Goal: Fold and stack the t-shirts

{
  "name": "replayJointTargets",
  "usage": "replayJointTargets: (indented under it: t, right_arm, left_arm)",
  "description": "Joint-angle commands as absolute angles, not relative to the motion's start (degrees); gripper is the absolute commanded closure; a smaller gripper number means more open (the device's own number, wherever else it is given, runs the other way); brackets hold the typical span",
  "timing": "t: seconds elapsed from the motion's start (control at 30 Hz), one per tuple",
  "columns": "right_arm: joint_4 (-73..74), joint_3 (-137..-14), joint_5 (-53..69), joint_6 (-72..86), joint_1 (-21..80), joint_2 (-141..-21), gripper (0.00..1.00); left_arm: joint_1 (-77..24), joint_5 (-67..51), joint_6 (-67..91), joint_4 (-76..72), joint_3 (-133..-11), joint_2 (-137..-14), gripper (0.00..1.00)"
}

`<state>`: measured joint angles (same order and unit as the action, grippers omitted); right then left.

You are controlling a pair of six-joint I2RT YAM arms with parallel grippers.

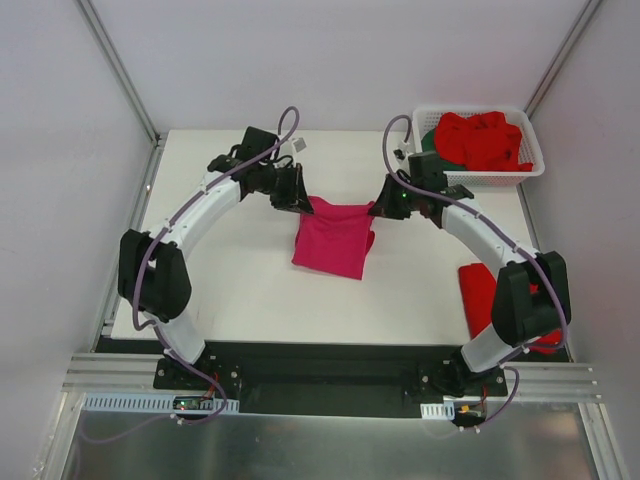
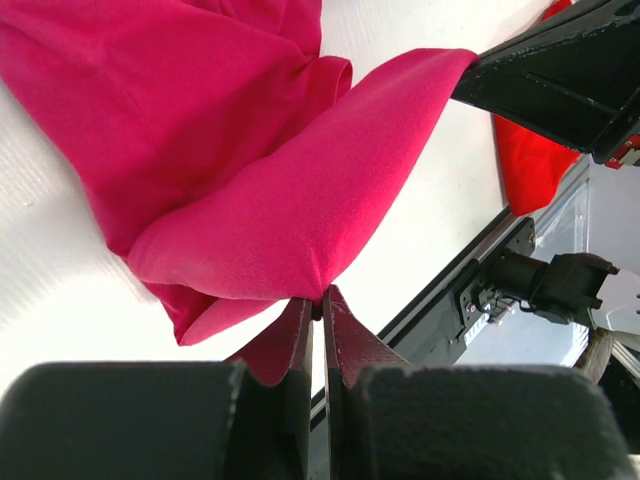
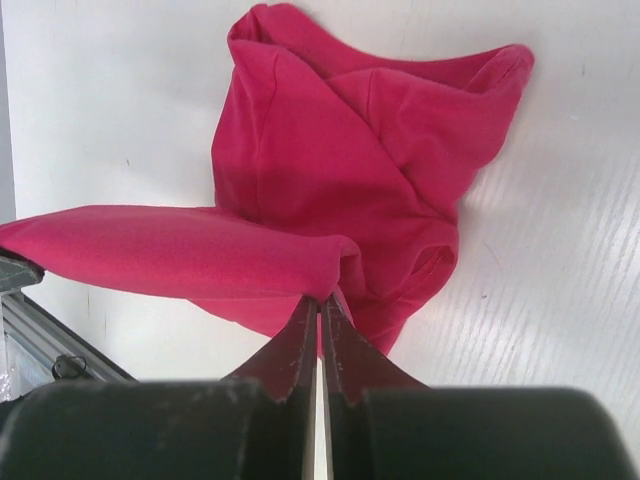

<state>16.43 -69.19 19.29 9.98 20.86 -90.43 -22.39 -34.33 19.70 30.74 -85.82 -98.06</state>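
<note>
The magenta-pink t-shirt [image 1: 335, 238] is held near the middle of the worktop [image 1: 240, 290]; its far edge is pinched at one end by the left tool [image 2: 320, 305] and at the other by the right tool [image 3: 320, 302], each clamped tight on a fold of cloth. The edge is stretched and lifted between them, apparently so that it can be carried over the bunched remainder as one fold. A red t-shirt [image 1: 478, 290] is laid by the right arm's base, seemingly to start the stack; more red t-shirts [image 1: 485, 140] and a dark green t-shirt [image 1: 430, 142] are seen in the white basket [image 1: 532, 172], so much work is judged to remain.
</note>
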Motion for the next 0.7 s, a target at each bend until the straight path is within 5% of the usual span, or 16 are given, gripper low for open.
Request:
replayJointTargets:
  t: [0.0, 0.67]
  right_arm:
    - [14.68, -72.60, 20.21, 10.11, 19.25, -91.58, 0.99]
    - [14.85, -84.72, 23.03, 9.93, 16.08, -104.67, 0.99]
  left_arm:
    - [-21.71, -36.38, 18.28, 31.55, -90.35, -99.84, 1.00]
    - [-17.93, -39.37, 17.58, 33.22, -102.65, -112.14, 1.00]
